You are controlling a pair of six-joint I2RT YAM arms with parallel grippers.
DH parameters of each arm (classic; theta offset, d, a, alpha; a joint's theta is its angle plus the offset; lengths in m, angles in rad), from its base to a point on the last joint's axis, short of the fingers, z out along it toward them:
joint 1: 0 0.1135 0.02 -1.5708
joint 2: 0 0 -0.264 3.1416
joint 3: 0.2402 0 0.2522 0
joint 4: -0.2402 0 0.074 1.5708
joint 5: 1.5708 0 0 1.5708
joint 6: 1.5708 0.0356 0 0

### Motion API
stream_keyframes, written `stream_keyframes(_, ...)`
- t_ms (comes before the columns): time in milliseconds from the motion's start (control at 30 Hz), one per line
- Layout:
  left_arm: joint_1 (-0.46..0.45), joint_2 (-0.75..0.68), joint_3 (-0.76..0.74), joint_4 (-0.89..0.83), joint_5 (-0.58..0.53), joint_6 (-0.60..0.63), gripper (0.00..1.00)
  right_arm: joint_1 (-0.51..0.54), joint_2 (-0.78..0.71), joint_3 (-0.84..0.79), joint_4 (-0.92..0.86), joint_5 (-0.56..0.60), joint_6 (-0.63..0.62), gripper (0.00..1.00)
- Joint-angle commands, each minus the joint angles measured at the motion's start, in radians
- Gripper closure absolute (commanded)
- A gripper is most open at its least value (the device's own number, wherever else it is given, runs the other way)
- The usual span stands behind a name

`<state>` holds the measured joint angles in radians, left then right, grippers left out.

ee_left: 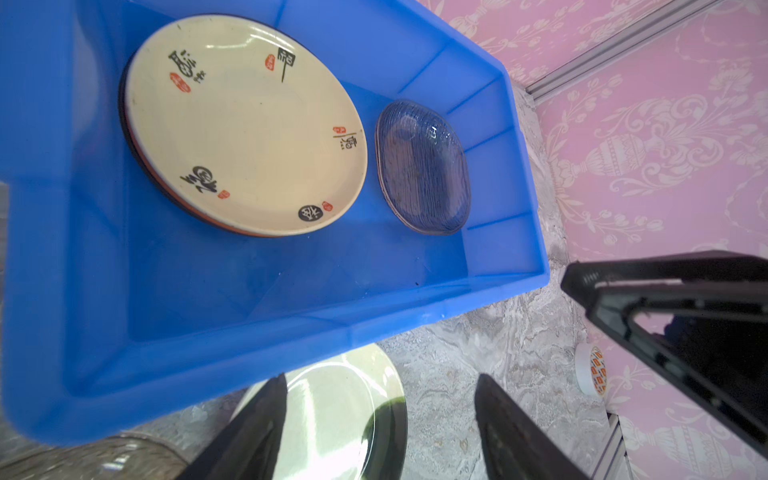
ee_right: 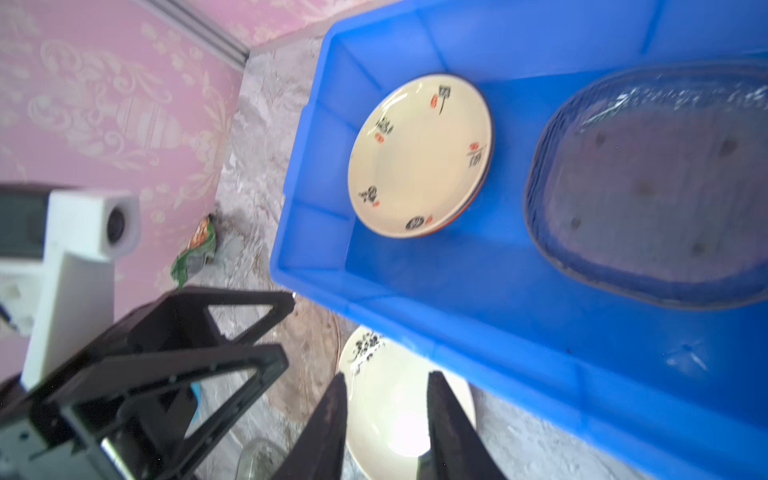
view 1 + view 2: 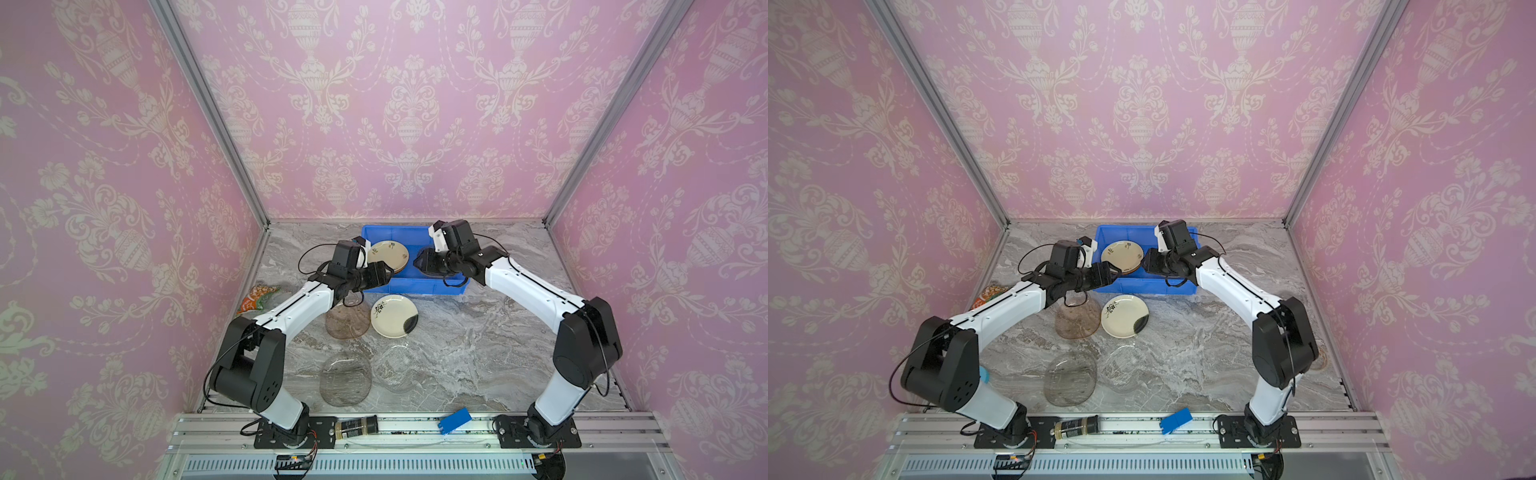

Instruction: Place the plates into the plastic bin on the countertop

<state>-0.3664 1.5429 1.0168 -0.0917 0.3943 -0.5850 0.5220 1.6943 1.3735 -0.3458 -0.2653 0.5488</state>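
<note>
Left gripper (image 1: 382, 380) spread, empty; right gripper (image 2: 387, 376) narrowly parted, empty. Both hover at plastic bin (image 1: 291, 316) near wall. Cream floral plate (image 1: 332, 399) beneath fingertips, judged the next pick.

Bright, even light and soft shadows fill both top views, edges bowing. Your right wrist view is blurred; glare whitens the cream plate (image 2: 395, 415).

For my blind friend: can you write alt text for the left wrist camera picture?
A blue bin holds a cream plate with black and red markings, stacked on others, beside a glass plate. Nearer, the open left hand frames another cream plate on the marble countertop.
</note>
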Motion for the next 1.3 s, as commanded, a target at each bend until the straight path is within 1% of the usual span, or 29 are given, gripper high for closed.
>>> stream_keyframes(0,-0.021,-0.099,-0.065,0.009,0.024,0.04,0.27,0.065,-0.093,-0.132,-0.02,-0.05,-0.063,0.67)
stream_keyframes(133,-0.038,-0.203,-0.159,-0.006,0.021,0.043,0.27,0.134,-0.217,-0.314,-0.021,-0.057,-0.052,0.68)
stream_keyframes(267,-0.056,-0.292,-0.229,-0.045,0.023,0.056,0.27,0.172,-0.297,-0.433,-0.023,-0.052,-0.029,0.68)
stream_keyframes(400,-0.068,-0.371,-0.277,-0.095,0.012,0.065,0.27,0.176,-0.327,-0.536,0.005,-0.063,0.028,0.68)
stream_keyframes(500,-0.078,-0.408,-0.333,-0.109,0.011,0.061,0.27,0.176,-0.311,-0.599,0.053,-0.079,0.043,0.66)
stream_keyframes(533,-0.081,-0.413,-0.343,-0.115,0.015,0.059,0.27,0.176,-0.301,-0.619,0.076,-0.09,0.079,0.65)
stream_keyframes(733,-0.121,-0.409,-0.382,-0.122,0.014,0.054,0.27,0.18,-0.261,-0.699,0.199,-0.128,0.136,0.65)
stream_keyframes(833,-0.124,-0.403,-0.399,-0.105,0.007,0.047,0.27,0.184,-0.248,-0.716,0.244,-0.145,0.151,0.66)
stream_keyframes(1000,-0.125,-0.384,-0.424,-0.039,-0.007,0.02,0.28,0.191,-0.211,-0.732,0.265,-0.153,0.148,0.67)
stream_keyframes(1267,-0.126,-0.338,-0.437,0.041,0.011,0.0,0.28,0.201,-0.175,-0.741,0.291,-0.165,0.151,0.71)
